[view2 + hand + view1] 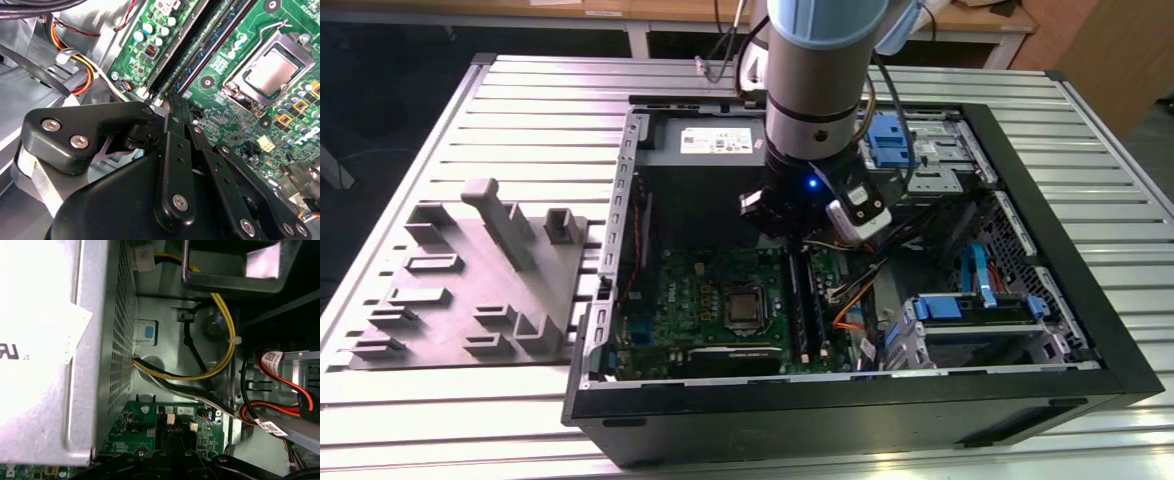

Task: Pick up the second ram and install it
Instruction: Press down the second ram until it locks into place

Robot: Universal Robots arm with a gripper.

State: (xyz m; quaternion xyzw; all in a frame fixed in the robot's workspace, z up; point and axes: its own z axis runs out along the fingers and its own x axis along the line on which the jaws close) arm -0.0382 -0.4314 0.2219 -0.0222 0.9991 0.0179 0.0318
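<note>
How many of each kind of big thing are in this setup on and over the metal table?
Robot arm: 1
Open computer case: 1
Green motherboard inside the case: 1
Grey holder tray beside the case: 1
Total: 4

The surface (427, 420) is ribbed, pale metal with a dull shine. The computer case (854, 415) has a matt black outer wall and bare grey sheet metal inside. The pincer (172, 107) looks like smooth black plastic with shiny metal screws. The motherboard (240, 120) is glossy green.
</note>
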